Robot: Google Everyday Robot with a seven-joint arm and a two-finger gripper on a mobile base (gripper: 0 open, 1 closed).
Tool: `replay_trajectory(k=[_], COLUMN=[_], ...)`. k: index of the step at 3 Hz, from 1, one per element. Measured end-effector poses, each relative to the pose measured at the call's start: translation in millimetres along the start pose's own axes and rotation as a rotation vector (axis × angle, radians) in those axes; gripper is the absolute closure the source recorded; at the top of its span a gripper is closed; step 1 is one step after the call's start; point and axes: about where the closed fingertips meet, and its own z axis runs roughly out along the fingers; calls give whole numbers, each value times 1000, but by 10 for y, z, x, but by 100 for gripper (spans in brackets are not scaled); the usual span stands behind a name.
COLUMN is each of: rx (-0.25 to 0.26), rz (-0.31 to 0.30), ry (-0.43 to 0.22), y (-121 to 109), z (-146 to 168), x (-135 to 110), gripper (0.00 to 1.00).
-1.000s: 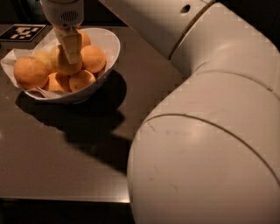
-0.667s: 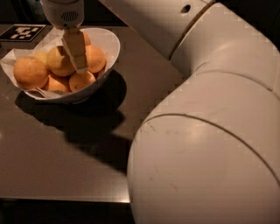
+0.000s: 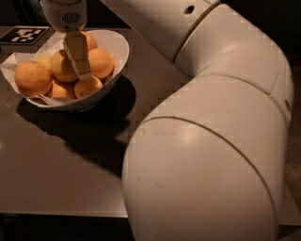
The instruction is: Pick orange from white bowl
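Observation:
The white bowl (image 3: 117, 49), lined with crinkled white paper, stands at the far left of the dark table (image 3: 61, 160). It holds several oranges; one (image 3: 63, 66) lies in the middle, another (image 3: 99, 62) to its right, another (image 3: 32, 77) at the left rim. My gripper (image 3: 77, 56) hangs down from its white wrist (image 3: 66, 14) into the bowl. It sits between the middle orange and the right one and touches the pile. It hides part of the middle orange.
A black-and-white marker tag (image 3: 23, 34) lies on the table behind the bowl. My large white arm (image 3: 211, 141) fills the right and the foreground and hides the table's right side. The table's front edge (image 3: 56, 214) runs along the bottom left.
The gripper has hardly moved within the bowl, staying low among the oranges. The bowl and the outer oranges have not moved.

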Motion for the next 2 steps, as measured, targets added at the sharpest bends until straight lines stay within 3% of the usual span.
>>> replay_trajectory(k=[2], rx=[-60], rz=[-14], ry=[-9], y=[-83], z=[139], x=[-1], gripper=[22])
